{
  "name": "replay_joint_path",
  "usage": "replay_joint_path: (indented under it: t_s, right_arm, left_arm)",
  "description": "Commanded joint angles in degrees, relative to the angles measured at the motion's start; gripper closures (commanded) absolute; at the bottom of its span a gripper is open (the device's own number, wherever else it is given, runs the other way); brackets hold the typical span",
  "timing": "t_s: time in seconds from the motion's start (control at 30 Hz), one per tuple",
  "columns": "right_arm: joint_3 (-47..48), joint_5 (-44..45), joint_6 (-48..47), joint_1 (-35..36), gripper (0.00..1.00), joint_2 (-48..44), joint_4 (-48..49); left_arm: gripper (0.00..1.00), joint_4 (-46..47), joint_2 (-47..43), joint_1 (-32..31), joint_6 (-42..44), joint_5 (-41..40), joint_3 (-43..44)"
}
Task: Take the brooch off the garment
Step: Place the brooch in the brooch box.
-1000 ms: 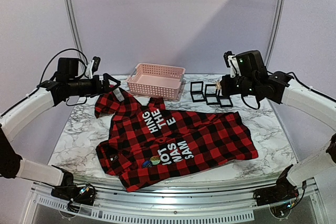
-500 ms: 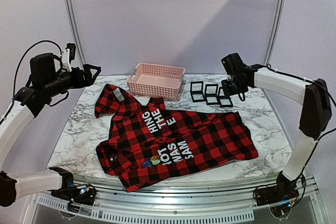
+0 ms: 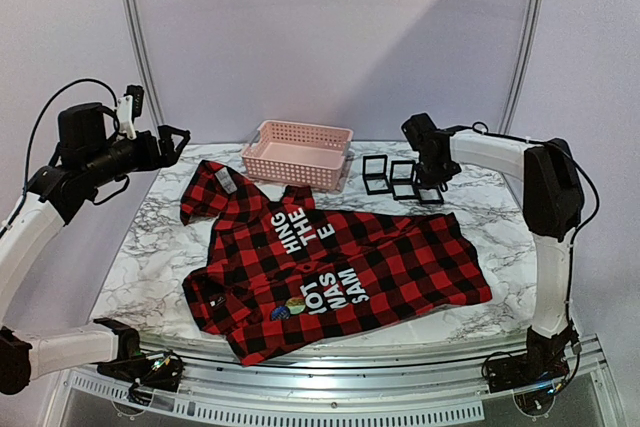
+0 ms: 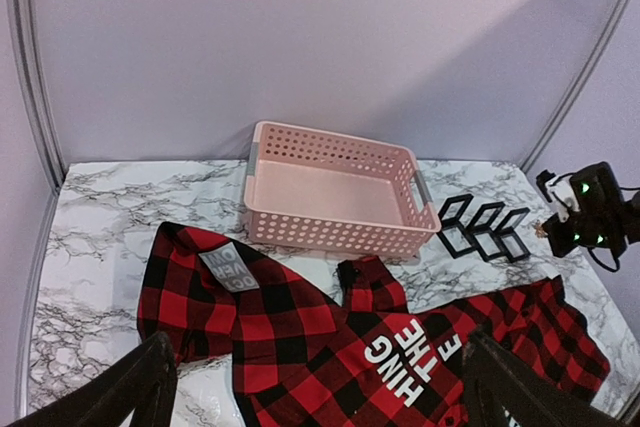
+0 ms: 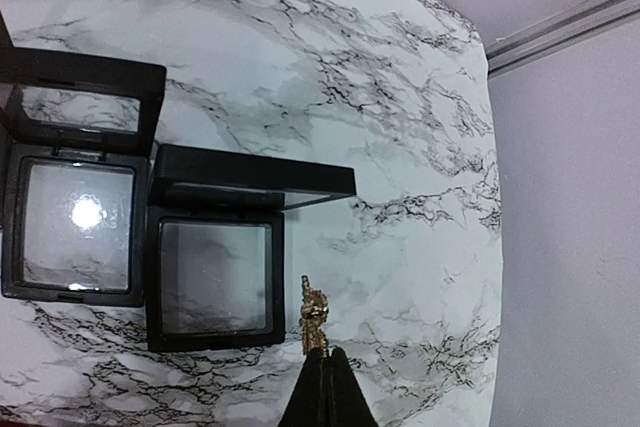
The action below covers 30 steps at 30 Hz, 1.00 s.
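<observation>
My right gripper (image 5: 322, 372) is clamped on what looks like the gold brooch (image 5: 313, 315), standing upright; the nearest open box (image 5: 218, 282) lies just beside it. My left gripper (image 3: 175, 140) gapes, empty.

The garment (image 3: 330, 272) lies spread flat over the middle and near part of the surface (image 3: 150, 247), with one sleeve reaching toward the far left. A badge (image 3: 290, 309) sits on its near-left part. Behind the garment, at the far edge, stands a basket (image 3: 298, 154). Just right of the basket, three open boxes (image 3: 400, 179) stand in a row. The right fingers (image 5: 312, 397) hang above the surface just beside the box at the row's right end, a brooch (image 5: 313, 312) at their tips. The left fingers (image 4: 130, 392) hang high over the left side, well apart from the garment.
</observation>
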Motion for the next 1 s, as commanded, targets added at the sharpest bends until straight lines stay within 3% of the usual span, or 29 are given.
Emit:
replay_joint_path:
  t_s: [0.0,0.97]
  right_arm:
    - [1.91,3.76,-2.97,-0.32,1.0,3.66,-1.14]
    - [3.71,0.3,-6.31,-0.34,1.0,9.21,3.67]
  left_arm:
    - [0.01,-1.02,-0.27,0.18,0.76,-0.32,-0.75]
    - [0.0,-1.77,0.16,0.26,1.41,-2.02,-0.51]
